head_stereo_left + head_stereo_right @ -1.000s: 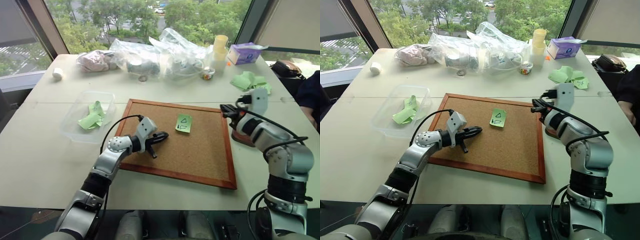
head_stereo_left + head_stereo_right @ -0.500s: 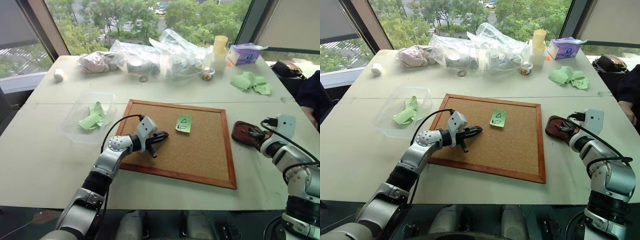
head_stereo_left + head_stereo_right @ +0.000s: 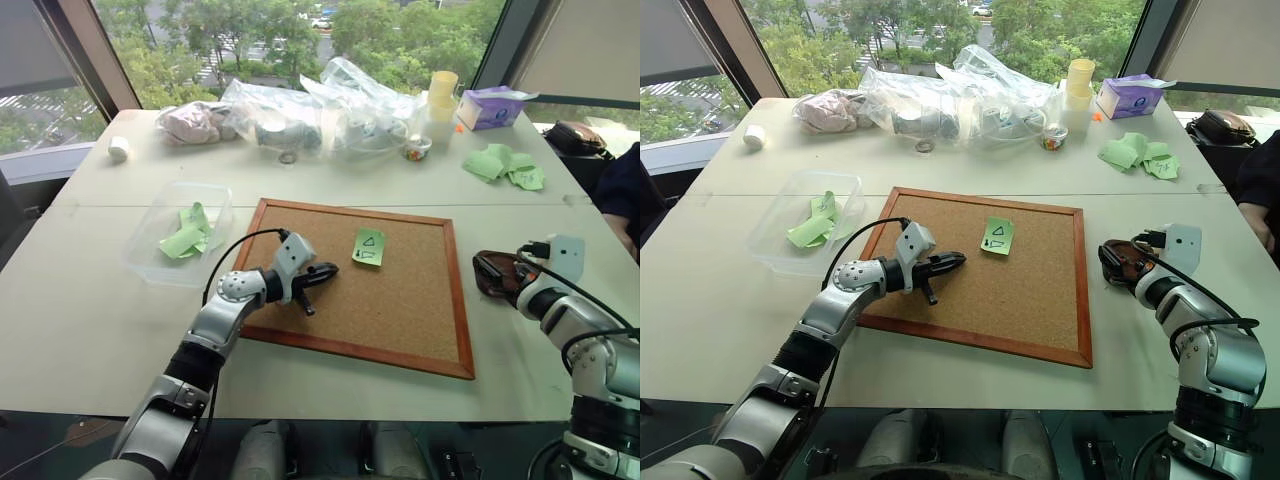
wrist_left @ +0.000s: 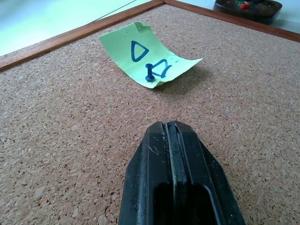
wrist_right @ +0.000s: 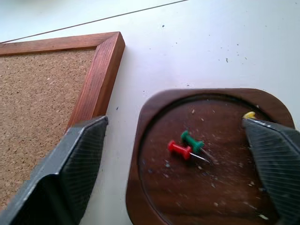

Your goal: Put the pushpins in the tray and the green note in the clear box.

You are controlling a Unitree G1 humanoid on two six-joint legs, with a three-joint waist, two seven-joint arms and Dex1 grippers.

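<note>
Your right gripper [image 5: 176, 154] stands wide open over the tray [image 5: 154, 112], with a red pushpin [image 5: 179, 150] and a green pushpin [image 5: 192, 142] lying between its fingers. Your left gripper [image 4: 174, 136] is closed and empty on the cork board [image 3: 400, 300], near the green note [image 4: 145, 58], which a blue pin [image 4: 149, 74] holds down.

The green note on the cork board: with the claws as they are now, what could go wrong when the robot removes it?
1. A blue pushpin holds the green note to the cork board. Pulling the note first could tear it.
2. The left claw is shut and points at the small pin; if it opens late, it may push the pin aside.
3. The open right claw hovers over the tray, whose red and green pins could be knocked out.
</note>
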